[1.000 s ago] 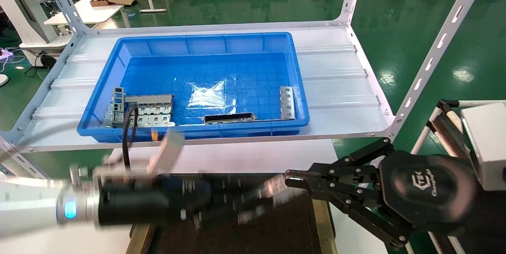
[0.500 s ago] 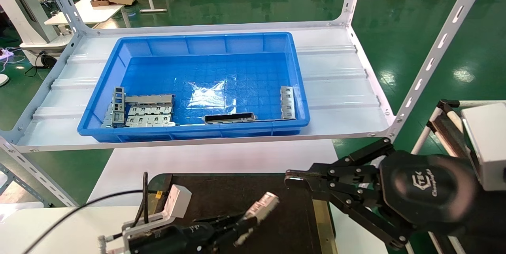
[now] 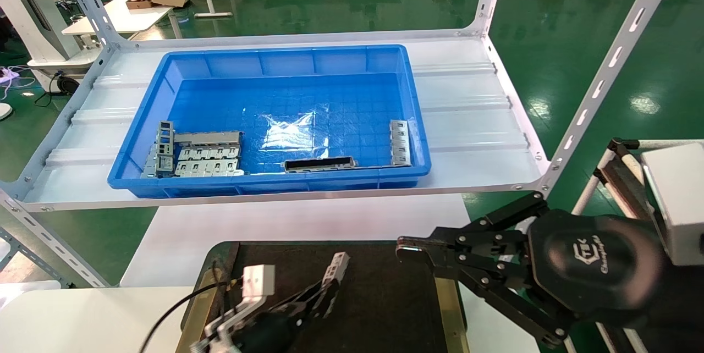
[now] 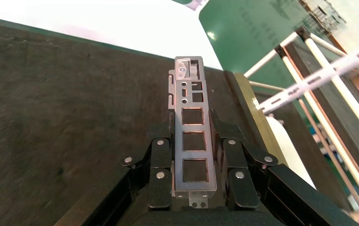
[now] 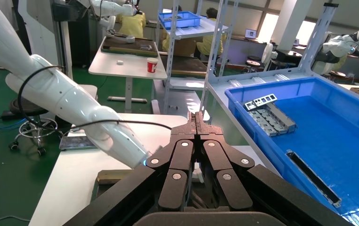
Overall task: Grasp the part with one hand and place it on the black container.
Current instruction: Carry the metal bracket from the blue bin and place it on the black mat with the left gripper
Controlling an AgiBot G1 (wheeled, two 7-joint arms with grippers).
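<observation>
Lower over black container [image 3: 396, 309], part [image 3: 335, 268].

Bare black container [image 3: 385, 309] floor ahead of the left pincer [image 3: 324, 292]; right pincer [image 3: 404, 249] high up, near the blue bin.

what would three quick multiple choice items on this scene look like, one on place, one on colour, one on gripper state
1. Where is the part?
A. lying in the bin
B. clamped in the left gripper above the black container
C. on the white shelf

2. What colour is the bin on the shelf?
A. blue
B. red
C. grey

3. How does the right gripper stand?
A. wide open
B. shut on a part
C. shut with nothing in it

Answers:
1 B, the left wrist view shows both fingers against the bar's edges with the dark tray floor beneath.
2 A, its walls and floor are blue in the head view.
3 C, its fingertips meet with nothing between them in the right wrist view.
</observation>
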